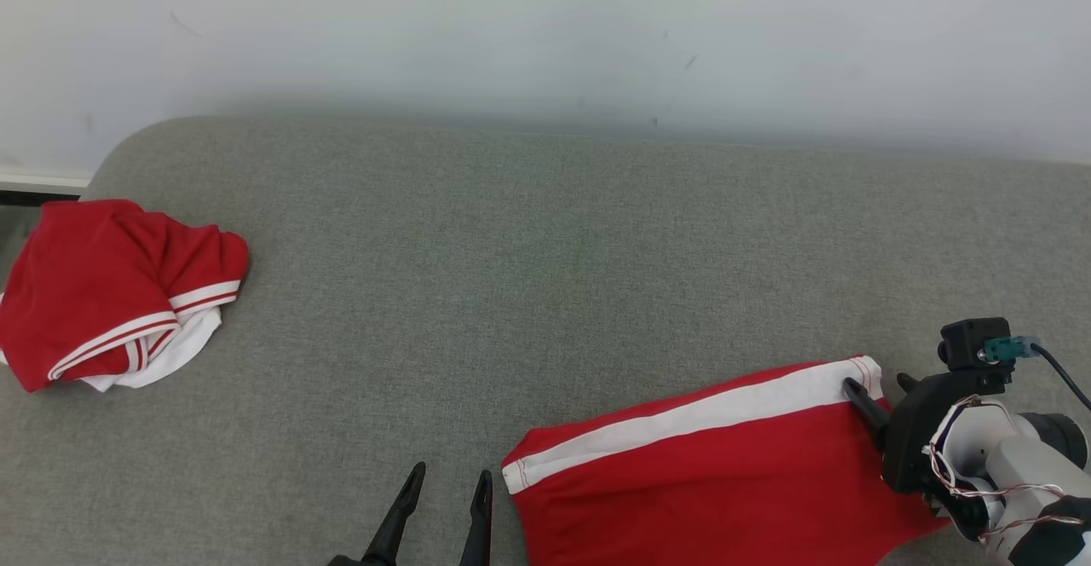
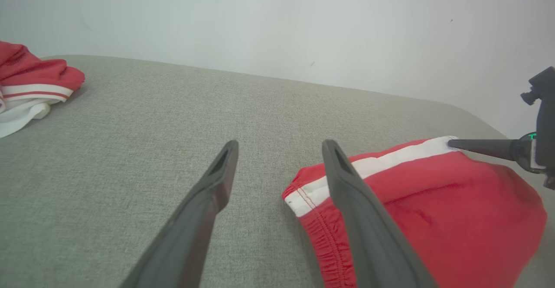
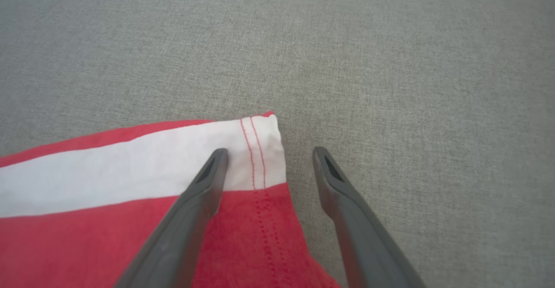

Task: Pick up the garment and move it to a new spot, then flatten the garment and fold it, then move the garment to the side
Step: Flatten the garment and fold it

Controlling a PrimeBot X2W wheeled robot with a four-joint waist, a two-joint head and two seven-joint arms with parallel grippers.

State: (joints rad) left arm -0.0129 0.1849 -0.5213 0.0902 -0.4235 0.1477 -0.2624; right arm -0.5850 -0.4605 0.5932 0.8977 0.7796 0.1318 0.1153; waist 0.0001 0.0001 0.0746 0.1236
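Grey woven cloth covers the bench (image 1: pixel 545 233), where the red white-striped garment (image 1: pixel 724 489) lies flat at 5 o'clock and a crumpled red bundle (image 1: pixel 94 293) sits at 9 o'clock. The right tool (image 1: pixel 875 380), jaws apart, straddles the garment's hem corner; the left tool (image 1: pixel 453 470), also spread and empty, sits at 6 o'clock beside its waistband.

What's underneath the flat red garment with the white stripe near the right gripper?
The flat red garment lies on the grey fabric surface, which shows along its visible edges. Anything directly beneath it is covered by the cloth, so I cannot tell.
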